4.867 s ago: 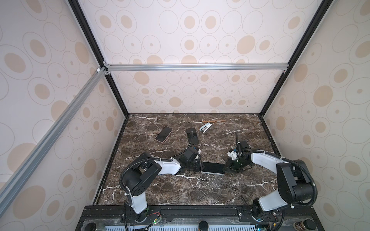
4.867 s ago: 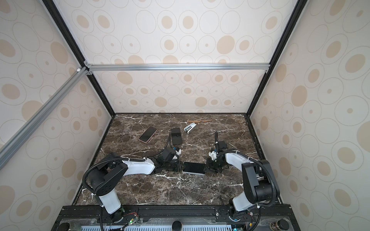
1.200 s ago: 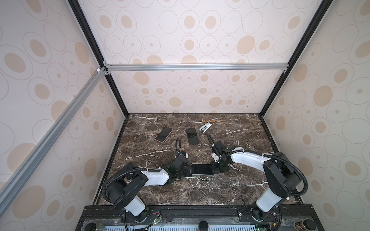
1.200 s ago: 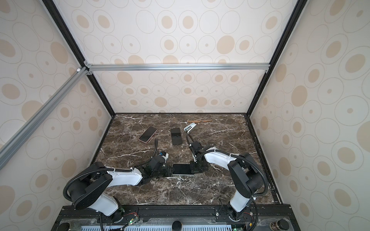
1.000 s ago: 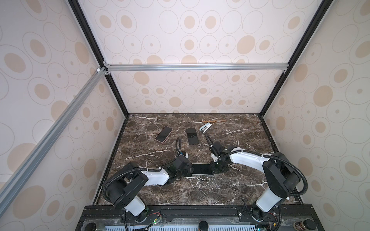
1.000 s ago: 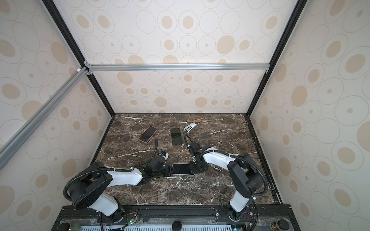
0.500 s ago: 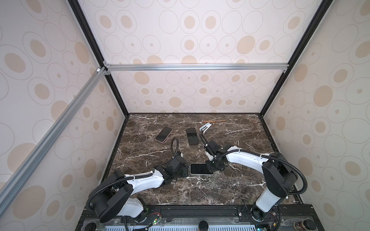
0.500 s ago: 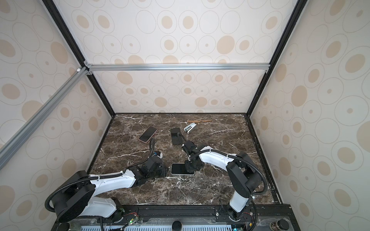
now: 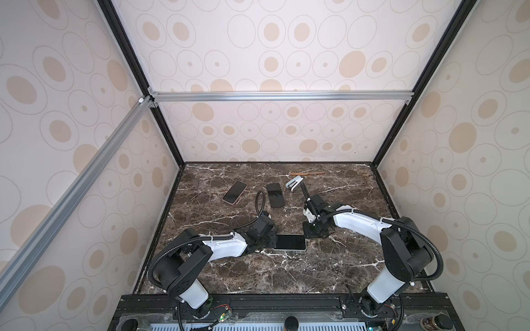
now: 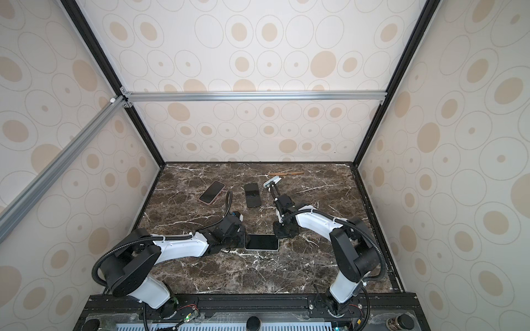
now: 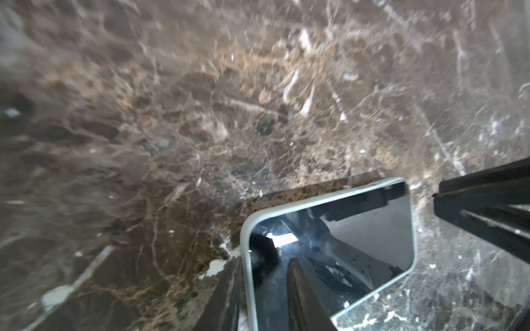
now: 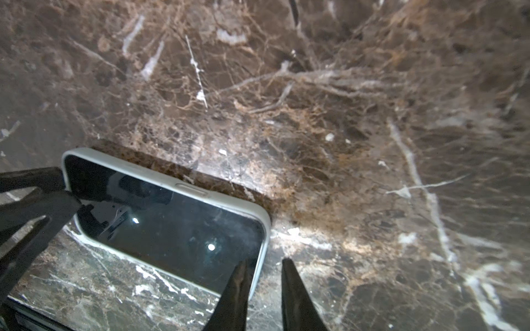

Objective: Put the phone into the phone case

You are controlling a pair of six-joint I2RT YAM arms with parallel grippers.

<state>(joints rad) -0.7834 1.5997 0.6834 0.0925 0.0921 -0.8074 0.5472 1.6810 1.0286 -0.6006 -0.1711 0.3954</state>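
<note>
The phone (image 9: 290,242), dark screen up, sits inside the pale phone case (image 12: 183,186) and lies flat on the marble tabletop (image 9: 286,272) near the front, between the two arms. The left pincer (image 9: 273,243) is at its left short end, jaws narrowly apart astride the case's rim, one finger (image 11: 301,286) over the screen. The right pincer (image 9: 312,233) stands at the far right corner, also narrowly parted, astride the rim without clamping it. Further back lie a pink-cased phone (image 9: 234,192) and a dark phone (image 9: 275,195).
</note>
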